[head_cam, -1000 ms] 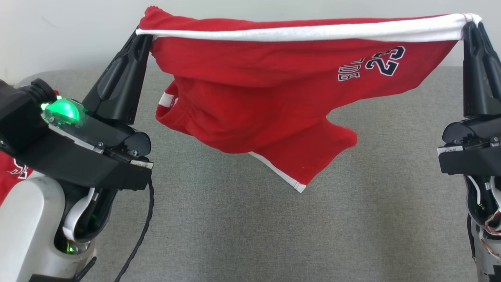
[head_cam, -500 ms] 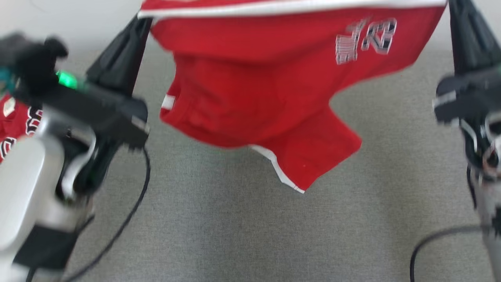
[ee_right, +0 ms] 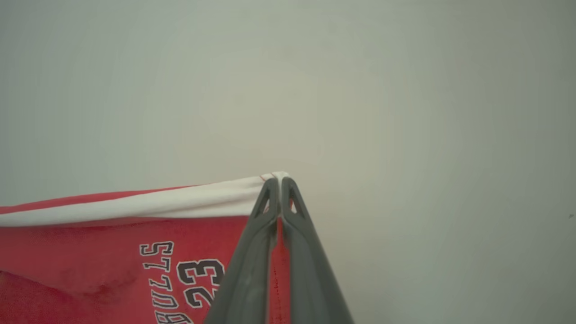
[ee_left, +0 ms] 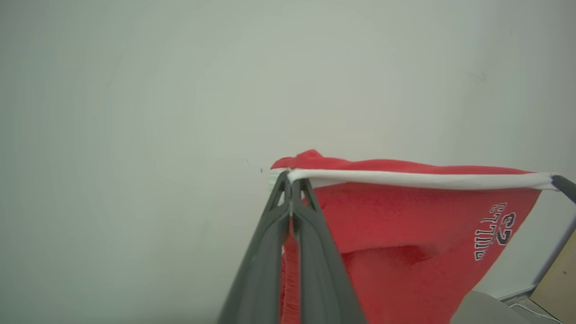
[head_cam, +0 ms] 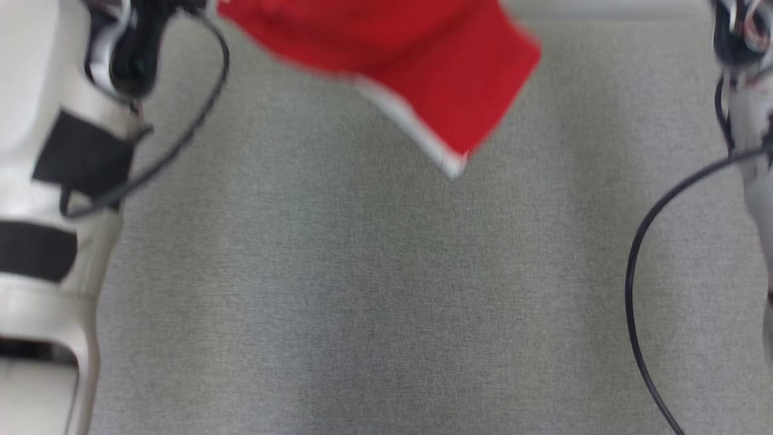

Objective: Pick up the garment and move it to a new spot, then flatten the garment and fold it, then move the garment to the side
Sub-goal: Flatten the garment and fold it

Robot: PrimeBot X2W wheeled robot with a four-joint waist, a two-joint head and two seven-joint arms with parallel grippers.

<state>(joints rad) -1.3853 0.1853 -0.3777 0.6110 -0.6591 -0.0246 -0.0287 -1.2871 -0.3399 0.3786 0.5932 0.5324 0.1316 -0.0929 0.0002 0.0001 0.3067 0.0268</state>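
Observation:
The garment (ee_left: 396, 225) is red with a white hem band and dark "23" lettering, and it hangs in the air, stretched between both grippers. My left gripper (ee_left: 290, 180) is shut on one end of the white band. At the other end, my right gripper (ee_right: 279, 180) is shut on the band's corner. In the head view the garment's lower part (head_cam: 423, 66) dangles at the top above the grey cloth surface (head_cam: 386, 290), blurred. The tip of my right gripper (ee_left: 564, 185) shows at the far edge of the left wrist view.
My pale left forearm (head_cam: 42, 199) fills the left side of the head view, with a black cable (head_cam: 181, 133) looping from it. The right arm (head_cam: 749, 90) and its cable (head_cam: 634, 272) run down the right side. A plain pale wall (ee_left: 180, 112) stands behind.
Both arms have moved level with the garment, so the grippers and most of the garment have left the top of the head view. The picture is blurred with motion.

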